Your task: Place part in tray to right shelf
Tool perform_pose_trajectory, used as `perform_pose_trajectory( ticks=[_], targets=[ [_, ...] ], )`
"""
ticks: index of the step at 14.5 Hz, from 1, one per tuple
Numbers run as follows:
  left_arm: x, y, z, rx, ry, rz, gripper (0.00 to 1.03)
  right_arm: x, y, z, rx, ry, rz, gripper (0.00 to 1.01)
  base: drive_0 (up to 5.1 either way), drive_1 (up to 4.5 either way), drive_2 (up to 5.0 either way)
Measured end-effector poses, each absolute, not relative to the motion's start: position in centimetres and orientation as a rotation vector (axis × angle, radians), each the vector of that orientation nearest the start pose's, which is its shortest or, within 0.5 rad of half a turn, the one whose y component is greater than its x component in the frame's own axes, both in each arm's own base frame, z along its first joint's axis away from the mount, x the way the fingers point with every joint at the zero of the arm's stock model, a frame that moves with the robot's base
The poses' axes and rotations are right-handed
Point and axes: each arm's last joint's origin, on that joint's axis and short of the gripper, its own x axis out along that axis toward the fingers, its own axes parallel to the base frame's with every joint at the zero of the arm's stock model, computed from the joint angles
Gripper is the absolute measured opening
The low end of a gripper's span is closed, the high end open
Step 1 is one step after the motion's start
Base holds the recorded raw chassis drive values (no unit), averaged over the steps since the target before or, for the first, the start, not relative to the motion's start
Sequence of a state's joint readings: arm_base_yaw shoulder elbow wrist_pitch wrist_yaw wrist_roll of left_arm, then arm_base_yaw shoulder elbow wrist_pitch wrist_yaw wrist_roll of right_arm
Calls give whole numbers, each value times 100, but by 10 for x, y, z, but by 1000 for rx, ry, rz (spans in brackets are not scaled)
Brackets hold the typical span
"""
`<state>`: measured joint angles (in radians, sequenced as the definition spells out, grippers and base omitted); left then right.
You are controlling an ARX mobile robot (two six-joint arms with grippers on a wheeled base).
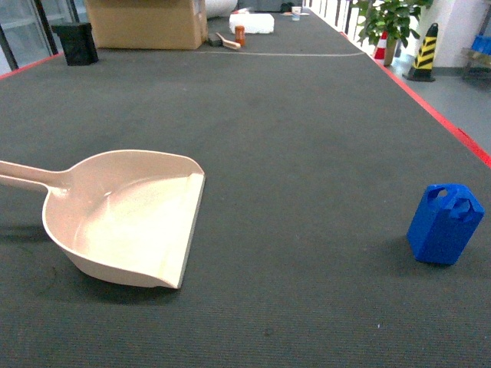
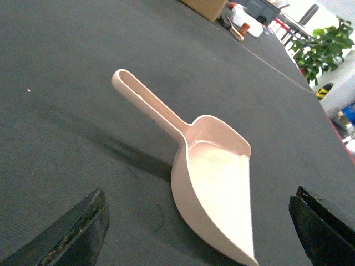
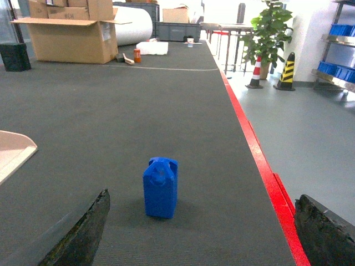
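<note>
On the broad dark table [image 1: 291, 115], edged in red along its right side, the task has plainly not begun: the beige tray [image 1: 130, 222] lies empty at the left, handle pointing off the left edge and flat lip facing right, while the blue part [image 1: 445, 224] stands upright well apart from it near the right side, untouched. Everything is left to do, as far as can be judged: pick up the part, set it in the tray, then carry the tray to the right shelf [image 3: 337, 40], of which only a steel corner bearing blue crates [image 3: 339, 29] shows, off the table across the grey floor. The left gripper [image 2: 202, 233] hangs released short of the tray, its dark jaws spread wide towards the scoop; the right gripper [image 3: 202, 233] is likewise released, its jaws apart, with the part in the gap ahead of them. Nothing stands between part and tray. Far back sit a cardboard box [image 1: 146, 23], a small black bin [image 1: 75, 42], a white slab [image 1: 252, 23] and an orange bottle [image 1: 240, 34]; beyond the red edge are a potted plant [image 1: 387, 19] and a striped cone [image 1: 423, 54], all well clear of the work.
</note>
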<state>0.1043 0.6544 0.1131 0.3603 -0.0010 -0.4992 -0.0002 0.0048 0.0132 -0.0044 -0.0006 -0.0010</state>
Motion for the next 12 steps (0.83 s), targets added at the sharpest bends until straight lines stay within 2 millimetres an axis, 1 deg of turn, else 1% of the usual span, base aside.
perform_pose_trajectory(
  ticks=[1, 3, 4, 7, 8, 9, 10, 12],
  targets=[
    [167, 26, 171, -590, 137, 149, 98, 97, 0, 167, -1, -4, 0, 98, 0, 0, 0],
    [206, 40, 163, -648, 149, 155, 98, 97, 0, 167, -1, -4, 0, 98, 0, 0, 0],
    [219, 45, 157, -667, 165, 152, 98, 97, 0, 167, -1, -4, 0, 98, 0, 0, 0],
    [263, 62, 129, -761, 260, 171, 98, 97, 0, 167, -1, -4, 0, 98, 0, 0, 0],
    [277, 66, 122, -787, 280, 180, 98, 97, 0, 167, -1, -4, 0, 98, 0, 0, 0],
    [285, 67, 119, -799, 290, 182, 98, 97, 0, 167, -1, -4, 0, 98, 0, 0, 0],
    [299, 67, 119, -799, 297, 169, 98, 97, 0, 167, -1, -4, 0, 98, 0, 0, 0],
    [311, 69, 119, -813, 280, 162, 98, 97, 0, 167, -1, -4, 0, 98, 0, 0, 0]
  ],
)
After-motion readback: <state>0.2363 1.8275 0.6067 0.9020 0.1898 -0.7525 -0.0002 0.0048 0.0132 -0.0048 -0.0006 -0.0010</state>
